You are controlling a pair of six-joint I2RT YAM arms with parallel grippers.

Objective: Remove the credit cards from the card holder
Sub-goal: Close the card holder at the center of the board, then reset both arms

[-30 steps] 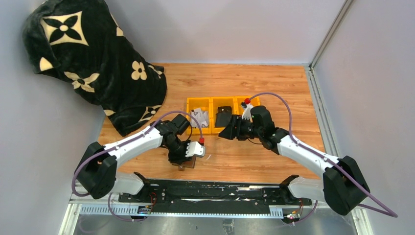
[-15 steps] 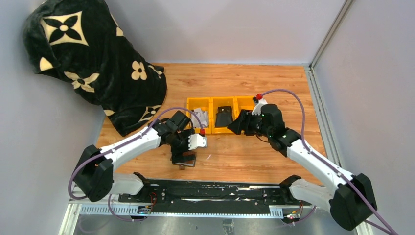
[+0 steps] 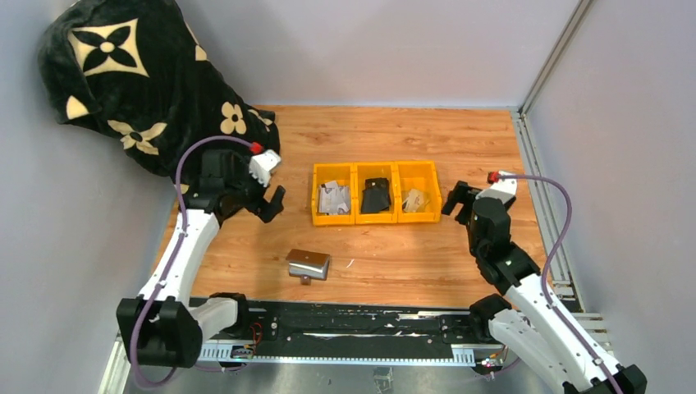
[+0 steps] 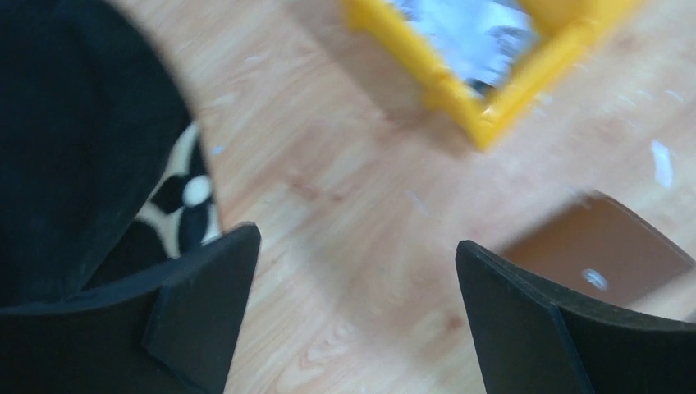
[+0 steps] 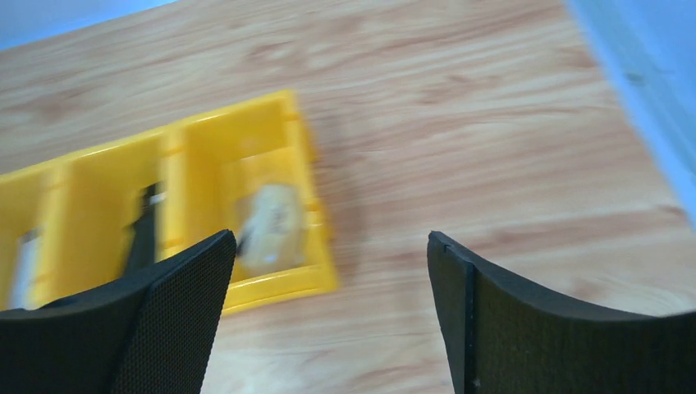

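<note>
Evidently the card holder lies apart, nearer the left tool.

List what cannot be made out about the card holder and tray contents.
The card holder: too small from above to show any cards inside; blurred and partly behind the left tool in its wrist view.
The pale items in the yellow tray's left compartment: too small, blurred.
The pale lump in its right compartment: smeared in the right wrist view.
</note>
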